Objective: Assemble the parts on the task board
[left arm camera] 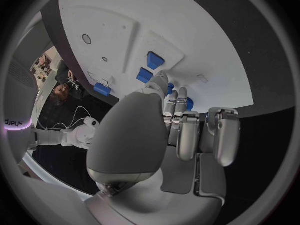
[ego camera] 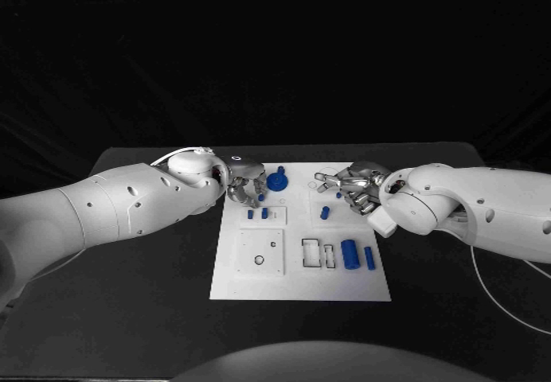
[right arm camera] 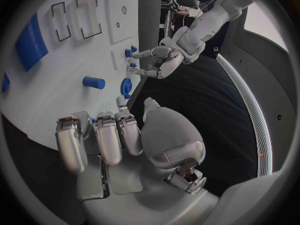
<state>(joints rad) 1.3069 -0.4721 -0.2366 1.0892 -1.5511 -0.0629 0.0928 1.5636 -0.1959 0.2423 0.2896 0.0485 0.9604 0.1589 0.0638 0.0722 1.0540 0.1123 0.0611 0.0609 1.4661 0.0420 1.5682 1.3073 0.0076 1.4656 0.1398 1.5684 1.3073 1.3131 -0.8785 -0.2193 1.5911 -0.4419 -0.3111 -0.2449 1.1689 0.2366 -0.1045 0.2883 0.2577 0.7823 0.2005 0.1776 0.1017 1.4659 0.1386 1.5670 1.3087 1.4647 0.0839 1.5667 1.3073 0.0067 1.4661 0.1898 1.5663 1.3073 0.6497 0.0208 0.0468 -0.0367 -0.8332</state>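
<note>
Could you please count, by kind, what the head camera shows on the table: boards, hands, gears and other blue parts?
Task board: 1
Hands: 2 (left hand, right hand)
Blue gear: 1
Other blue parts plainly seen: 5
Total: 9; any small bits at the fingertips are too unclear to count.

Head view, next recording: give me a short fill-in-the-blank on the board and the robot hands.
1. The task board is the colour ____.
2. The blue gear stands nearest the ____ robot hand.
3. The right robot hand is over the board's ____ end, seen from the robot.
4. The table is ____.

Missing words: white; left; far; black
</note>
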